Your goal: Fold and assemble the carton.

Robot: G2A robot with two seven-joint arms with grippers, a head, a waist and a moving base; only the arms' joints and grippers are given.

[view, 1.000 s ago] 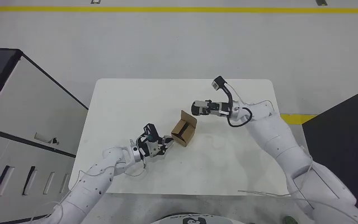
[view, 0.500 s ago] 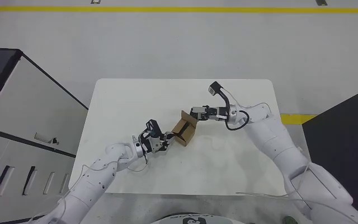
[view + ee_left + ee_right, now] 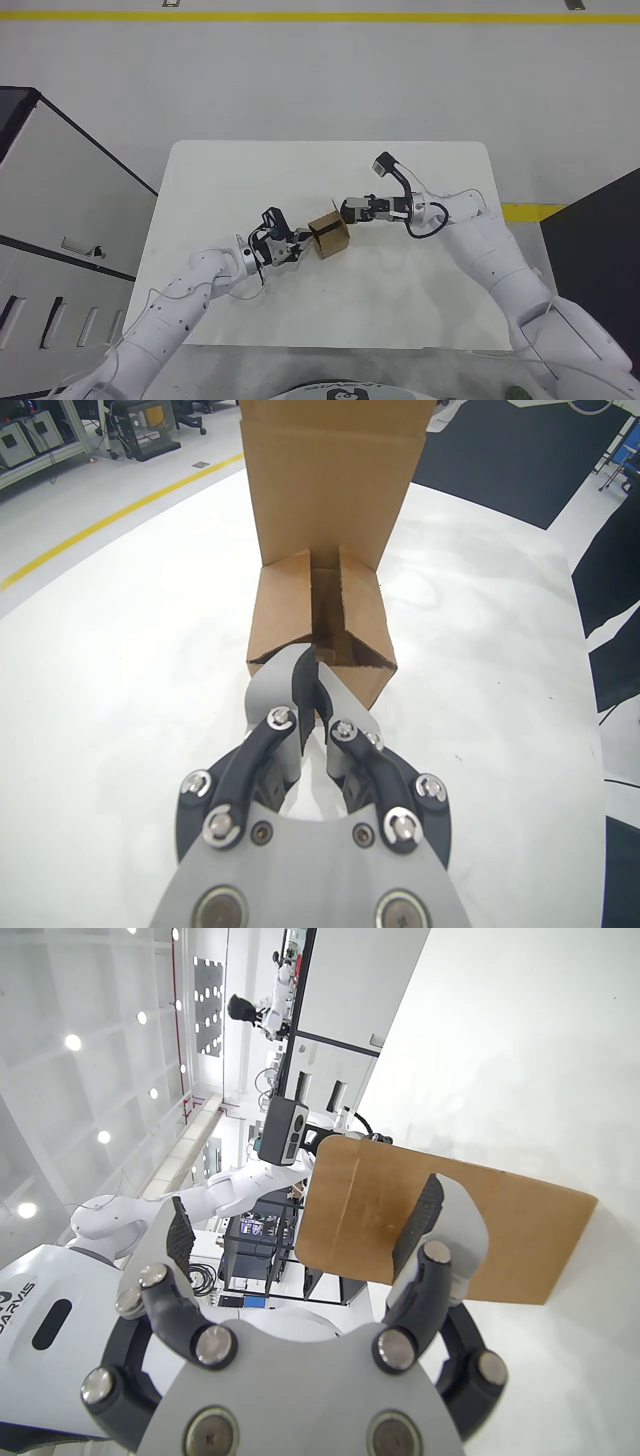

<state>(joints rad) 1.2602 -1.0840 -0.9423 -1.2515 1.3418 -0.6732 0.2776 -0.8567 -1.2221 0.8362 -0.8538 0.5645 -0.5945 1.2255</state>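
The carton [image 3: 328,234] sits on the white table [image 3: 420,300] just ahead of the left gripper [image 3: 313,657], whose fingers [image 3: 270,680] are pressed together, tips at the slot between the two folded side flaps. The right gripper [image 3: 300,1223] is spread wide - one finger [image 3: 420,1223] against the carton's raised flap, the other clear of it.

Both arms angle inward, left hand [image 3: 310,665] with fingers pressed together, right hand [image 3: 305,1223] with fingers spread wide.
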